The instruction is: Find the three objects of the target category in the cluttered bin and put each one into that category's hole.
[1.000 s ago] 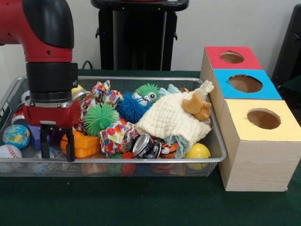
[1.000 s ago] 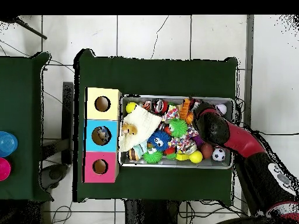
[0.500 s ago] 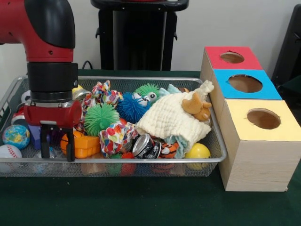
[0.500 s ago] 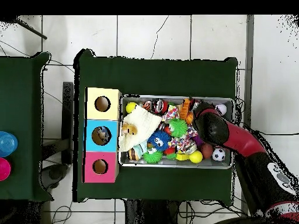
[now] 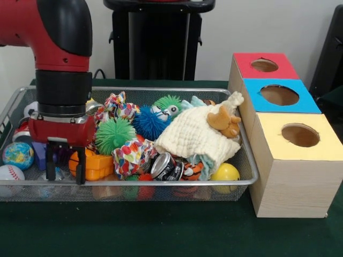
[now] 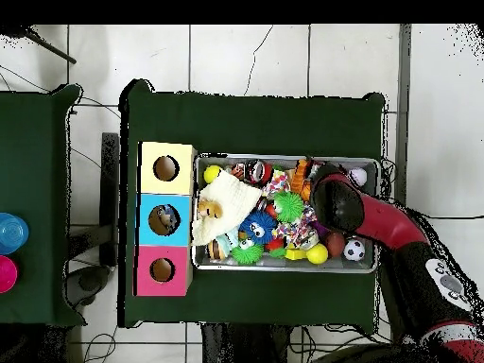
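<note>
Nearest you, along the front rim of the silver wire-mesh bin (image 5: 161,183), you see a white baseball (image 5: 10,172) at the left end, an orange plastic toy (image 5: 96,164), a crushed silver drink can (image 5: 166,166) and a plain yellow ball (image 5: 225,172) at the right end. Your black two-finger gripper (image 5: 65,166) hangs in the left part of the bin with its fingers spread apart and nothing between them; one finger stands just in front of the orange plastic toy. A blue and green globe ball (image 5: 18,155) sits left of the gripper. Further back you find a green spiky rubber ball (image 5: 114,134), a blue spiky ball (image 5: 148,123) and a cream waffle cloth (image 5: 195,135) with a small tan plush animal (image 5: 225,121) lying on it, close to the bin's right wall. To the right of the bin stands the wooden sorting box (image 5: 289,182), its yellow-topped hole (image 5: 300,135) nearest, the blue-topped hole (image 5: 279,95) behind it and the red-topped hole (image 5: 264,65) farthest. From overhead, the red and black arm (image 6: 378,222) covers the bin's end away from the box.
</note>
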Robot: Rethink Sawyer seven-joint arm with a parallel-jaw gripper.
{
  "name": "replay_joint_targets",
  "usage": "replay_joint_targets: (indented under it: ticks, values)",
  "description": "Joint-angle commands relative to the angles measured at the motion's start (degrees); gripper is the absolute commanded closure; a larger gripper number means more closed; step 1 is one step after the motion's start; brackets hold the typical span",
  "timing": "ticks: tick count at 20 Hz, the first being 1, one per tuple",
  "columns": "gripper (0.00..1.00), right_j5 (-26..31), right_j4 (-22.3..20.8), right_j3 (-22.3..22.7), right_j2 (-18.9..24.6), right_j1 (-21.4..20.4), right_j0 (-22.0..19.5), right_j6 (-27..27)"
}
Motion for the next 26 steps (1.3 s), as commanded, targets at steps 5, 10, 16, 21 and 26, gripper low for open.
replay_joint_targets:
  ticks: [5,10,16,21,26]
  values:
    - [0.0,-4.4,-1.9,-20.0,-27.0,18.9,14.5,7.3]
    - [0.0,-1.2,-2.8,-20.6,-27.3,18.9,15.2,5.5]
    - [0.0,1.1,-2.5,-19.1,-22.7,17.4,12.3,4.0]
    - [0.0,7.6,-1.2,-13.8,-18.2,11.2,9.5,2.2]
    - [0.0,14.8,0.7,-10.9,-15.4,4.0,8.7,0.3]
